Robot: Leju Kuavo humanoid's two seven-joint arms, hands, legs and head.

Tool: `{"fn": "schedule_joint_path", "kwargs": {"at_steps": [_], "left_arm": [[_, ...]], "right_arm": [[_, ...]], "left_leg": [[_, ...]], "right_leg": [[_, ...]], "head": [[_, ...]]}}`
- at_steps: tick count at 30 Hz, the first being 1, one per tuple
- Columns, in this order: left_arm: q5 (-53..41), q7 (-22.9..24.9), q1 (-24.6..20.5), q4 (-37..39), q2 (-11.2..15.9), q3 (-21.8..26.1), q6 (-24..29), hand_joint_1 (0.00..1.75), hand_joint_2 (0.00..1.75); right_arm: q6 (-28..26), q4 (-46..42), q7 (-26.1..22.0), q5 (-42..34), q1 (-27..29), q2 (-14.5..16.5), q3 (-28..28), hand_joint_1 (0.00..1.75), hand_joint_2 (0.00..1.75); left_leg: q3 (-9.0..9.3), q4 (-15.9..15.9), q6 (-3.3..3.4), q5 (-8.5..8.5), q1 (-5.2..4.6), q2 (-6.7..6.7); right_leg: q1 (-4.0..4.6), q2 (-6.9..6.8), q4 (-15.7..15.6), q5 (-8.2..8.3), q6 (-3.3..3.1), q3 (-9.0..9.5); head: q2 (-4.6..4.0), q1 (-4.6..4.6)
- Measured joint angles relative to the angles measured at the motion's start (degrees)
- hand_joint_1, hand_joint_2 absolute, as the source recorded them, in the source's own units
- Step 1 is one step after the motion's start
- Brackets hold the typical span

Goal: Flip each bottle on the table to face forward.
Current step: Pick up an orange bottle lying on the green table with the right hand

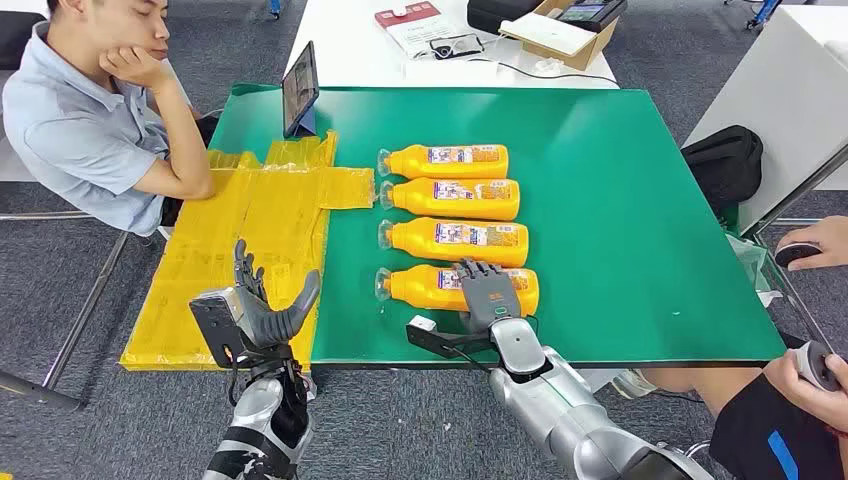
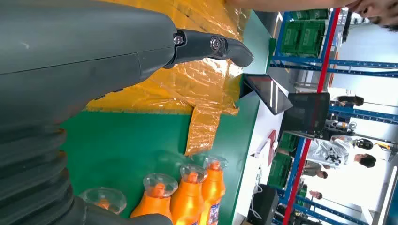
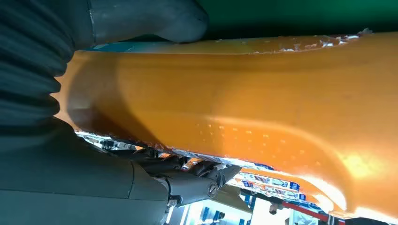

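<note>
Several orange bottles lie in a row on the green table (image 1: 620, 200), caps pointing left, labels up: the far one (image 1: 445, 161), two middle ones (image 1: 450, 199) (image 1: 455, 241), and the nearest bottle (image 1: 415, 288). My right hand (image 1: 487, 292) lies over the nearest bottle's body. In the right wrist view that bottle (image 3: 258, 93) sits between the thumb (image 3: 145, 18) and the fingers (image 3: 192, 180). At the table's front left my left hand (image 1: 262, 310) is raised with its fingers spread, holding nothing. The left wrist view shows a finger (image 2: 211, 47) above the bottle caps (image 2: 187, 197).
A crinkled yellow sheet (image 1: 250, 230) covers the table's left side, with a tablet (image 1: 300, 90) propped at its far end. One person (image 1: 90, 110) sits at the left, another's hand (image 1: 810, 245) at the right edge. A black bag (image 1: 725, 165) lies right of the table.
</note>
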Motion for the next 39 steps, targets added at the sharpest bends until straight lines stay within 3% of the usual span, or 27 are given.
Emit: {"fn": "schedule_joint_path", "kwargs": {"at_steps": [8,11,15,18,23,27,32,39], "left_arm": [[0.18,-0.91,-0.42,0.57,0.00,0.51,-0.05,0.00,1.75],[0.55,-1.53,-0.73,1.06,0.01,0.66,-0.21,0.00,1.75],[2.79,-2.41,-1.49,2.17,0.04,0.68,-1.37,0.00,1.75],[4.87,-2.49,-2.07,2.98,0.04,0.61,-2.50,0.00,1.75],[7.53,-1.28,-2.35,3.67,0.08,0.55,-3.88,0.00,1.75],[10.25,1.54,-1.46,3.65,0.21,0.30,-6.39,0.00,1.75],[10.70,3.74,-0.01,3.37,0.56,-1.14,-8.84,0.00,1.75],[-0.66,3.18,6.35,-1.90,2.39,-8.43,-13.98,0.00,1.75]], "right_arm": [[-0.10,0.36,-3.91,-4.73,0.02,-0.63,-0.13,1.75,1.75],[0.58,0.49,-10.69,-10.90,0.13,-0.89,-1.17,1.75,1.75],[5.43,-0.51,-23.32,-25.09,0.40,-0.96,-4.24,1.75,1.75],[9.00,-3.22,-28.29,-34.01,1.57,-0.47,-6.37,1.75,1.75],[10.44,-8.36,-30.39,-42.92,4.64,0.39,-8.81,1.75,1.75],[7.93,-16.00,-30.43,-52.02,9.07,1.33,-10.79,1.75,1.75],[5.84,-22.23,-31.13,-56.35,12.66,1.67,-12.25,1.75,1.75],[3.61,-29.05,-33.55,-59.09,15.62,2.17,-13.45,1.75,1.75]], "left_leg": [[0.09,0.00,0.00,-0.01,0.00,0.01],[0.19,0.00,0.00,-0.03,0.00,0.03],[0.65,-0.03,-0.13,-0.28,0.01,0.41],[1.01,-0.04,-0.17,-0.40,0.01,0.74],[1.10,-0.05,-0.21,-0.36,0.08,0.74],[0.89,-0.04,-0.18,-0.29,0.11,0.69],[0.36,-0.02,-0.12,-0.24,0.08,0.60],[0.05,-0.01,-0.09,-0.28,0.02,0.50]], "right_leg": [[0.00,0.00,-0.02,-0.01,0.00,0.06],[0.00,0.02,-0.02,-0.01,0.00,0.16],[0.03,0.36,-0.05,0.00,-0.04,0.43],[0.04,0.71,-0.07,0.01,-0.07,0.66],[0.13,0.75,-0.06,0.03,-0.13,0.78],[0.13,0.74,-0.03,0.05,-0.16,0.63],[0.08,0.61,-0.01,0.07,-0.14,0.20],[0.04,0.50,-0.03,-0.02,-0.02,-0.03]], "head": [[0.00,0.01],[0.00,0.02],[0.00,0.04],[0.00,0.02],[0.00,0.02],[0.00,0.01],[0.00,0.02],[0.00,0.02]]}}
